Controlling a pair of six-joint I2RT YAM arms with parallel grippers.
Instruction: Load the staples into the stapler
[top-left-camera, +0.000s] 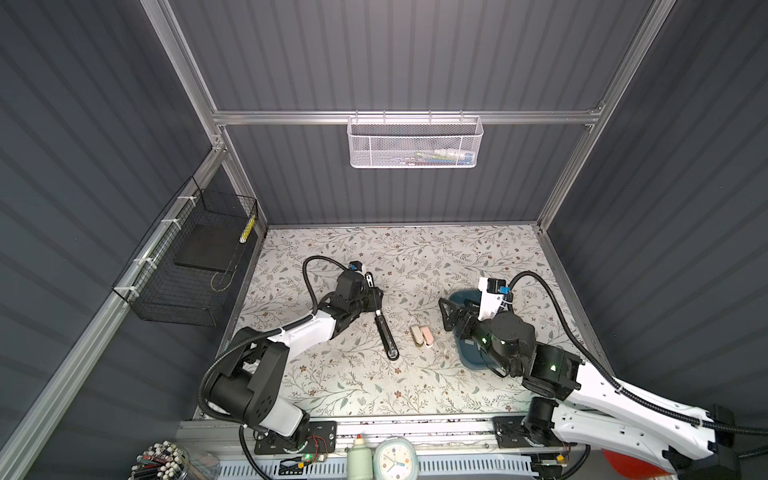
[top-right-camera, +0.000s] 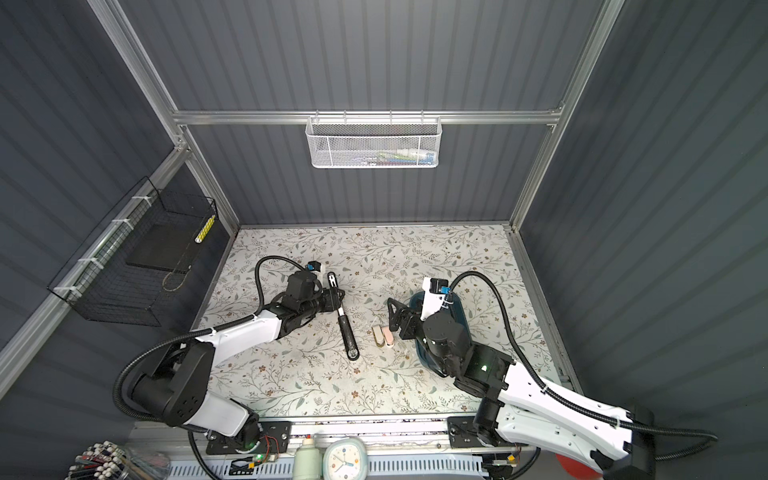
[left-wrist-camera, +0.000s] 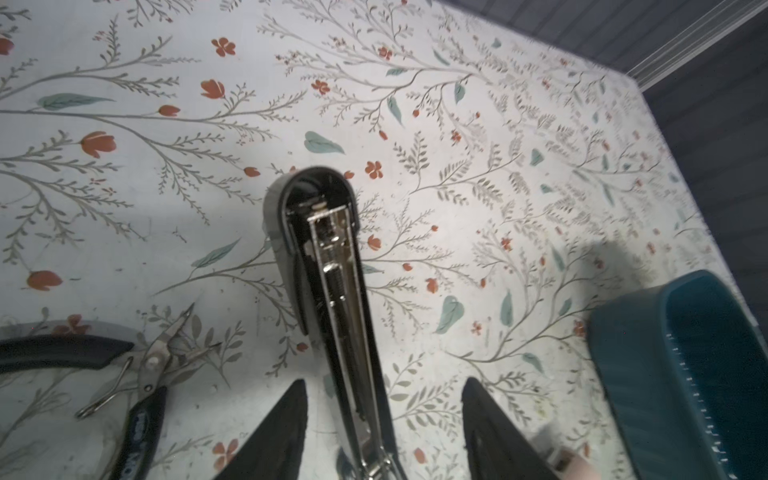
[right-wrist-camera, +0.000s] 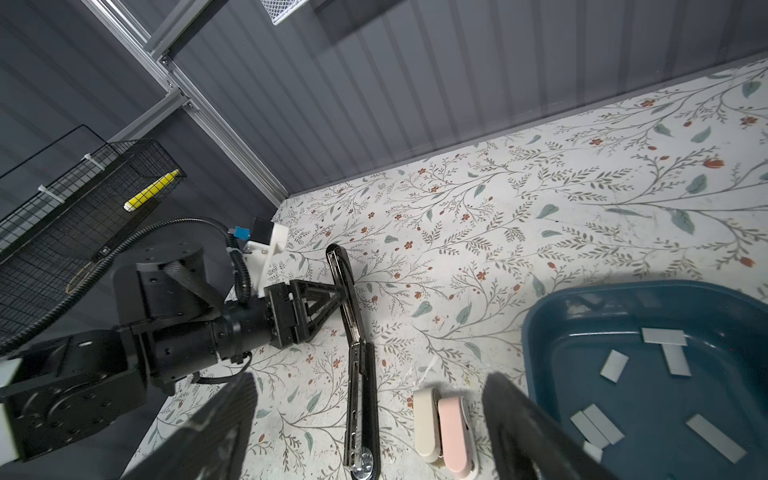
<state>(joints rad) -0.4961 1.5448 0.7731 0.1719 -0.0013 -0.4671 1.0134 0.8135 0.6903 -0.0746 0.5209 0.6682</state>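
Top views: black stapler opened flat on tabletop, at 9 o'clock of two mini staplers; blue tray at their 3 o'clock, mostly under right arm, contents hidden.
Right wrist only: staples, loose grey strips on tray floor.
Left wrist only: left tool part-spread astride stapler's metal rail, gap either side; small pliers close by.
Top views again: right tool wide, holding nothing, by tray's 9 o'clock rim.
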